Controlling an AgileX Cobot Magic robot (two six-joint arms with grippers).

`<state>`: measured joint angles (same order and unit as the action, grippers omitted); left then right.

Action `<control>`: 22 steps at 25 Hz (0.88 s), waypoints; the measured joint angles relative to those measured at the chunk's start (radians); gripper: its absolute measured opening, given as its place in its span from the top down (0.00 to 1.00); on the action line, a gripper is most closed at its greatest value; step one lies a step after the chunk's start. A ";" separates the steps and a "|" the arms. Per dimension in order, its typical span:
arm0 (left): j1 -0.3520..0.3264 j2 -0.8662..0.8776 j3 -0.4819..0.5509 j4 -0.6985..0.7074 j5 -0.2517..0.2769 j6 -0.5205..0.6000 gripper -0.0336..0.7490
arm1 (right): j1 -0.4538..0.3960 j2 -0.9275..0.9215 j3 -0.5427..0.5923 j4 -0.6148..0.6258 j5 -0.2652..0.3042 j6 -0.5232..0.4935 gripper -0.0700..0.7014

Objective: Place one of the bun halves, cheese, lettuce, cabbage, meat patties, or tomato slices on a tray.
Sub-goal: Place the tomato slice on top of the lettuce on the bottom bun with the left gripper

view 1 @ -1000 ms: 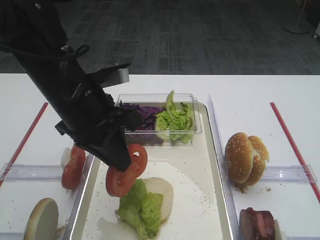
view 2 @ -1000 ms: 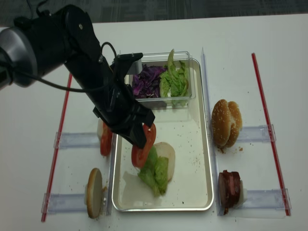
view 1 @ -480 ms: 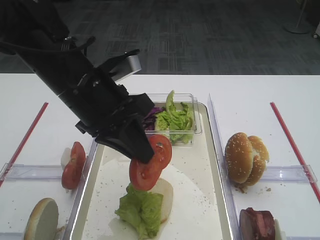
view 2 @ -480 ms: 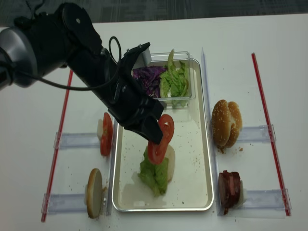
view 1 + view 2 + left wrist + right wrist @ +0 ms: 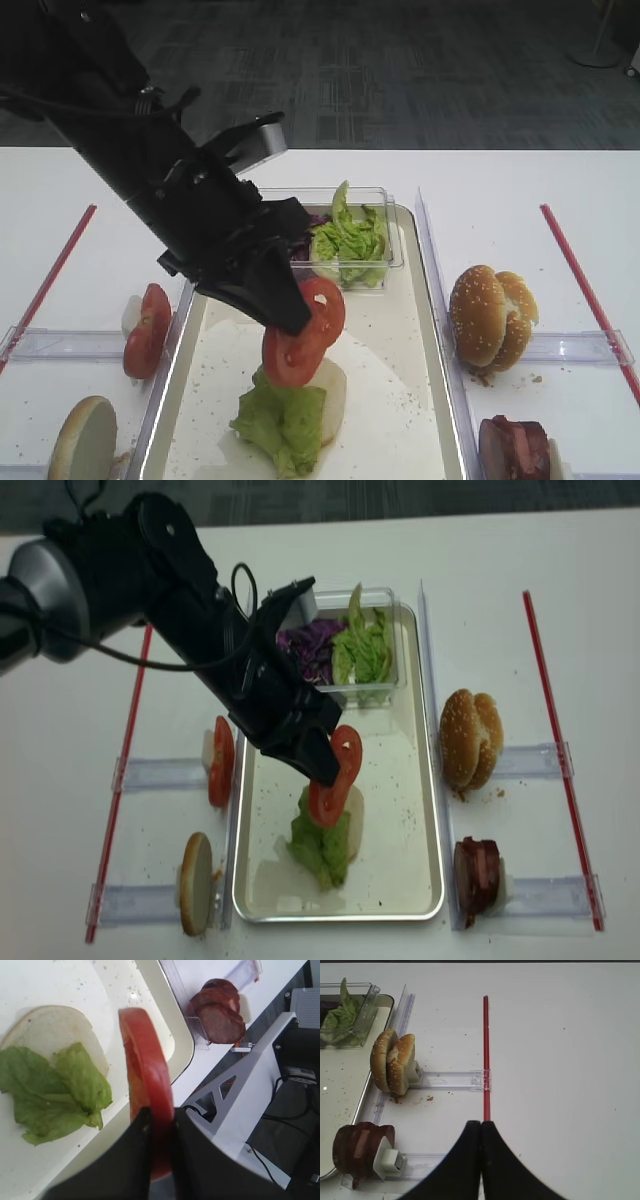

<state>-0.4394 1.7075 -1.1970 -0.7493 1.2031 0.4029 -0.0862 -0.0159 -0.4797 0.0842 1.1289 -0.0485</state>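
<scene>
the left gripper (image 5: 290, 315) is clamped on two tomato slices (image 5: 305, 331), held on edge in the air above the tray (image 5: 420, 300). straight under the slices, on the tray floor, a bun half (image 5: 328, 385) lies cut face up with a lettuce leaf (image 5: 281, 418) draped over its near side. at the tray's far end sits a clear tub (image 5: 372, 262) with more lettuce and purple cabbage (image 5: 305, 644). left of the tray, more tomato slices (image 5: 146, 328) stand in a clear holder. right of the tray stand sesame bun halves (image 5: 490, 317) and meat patties (image 5: 516, 447). the right gripper (image 5: 480, 1132) has its fingers pressed together on nothing, over bare table well right of the tray.
</scene>
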 joint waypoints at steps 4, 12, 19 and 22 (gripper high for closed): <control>0.000 0.039 0.000 -0.015 0.000 0.010 0.88 | 0.000 0.000 0.000 0.000 0.000 0.000 0.44; 0.000 0.104 -0.001 -0.015 -0.004 0.026 0.88 | 0.000 0.000 0.000 0.000 0.000 0.000 0.44; 0.000 0.155 -0.001 -0.017 -0.011 0.046 0.88 | 0.000 0.000 0.000 0.000 0.000 0.000 0.44; 0.000 0.172 -0.001 -0.019 -0.011 0.052 0.88 | 0.000 0.000 0.000 0.000 0.000 0.000 0.44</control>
<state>-0.4394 1.8791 -1.1984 -0.7681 1.1920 0.4552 -0.0862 -0.0159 -0.4797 0.0842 1.1289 -0.0485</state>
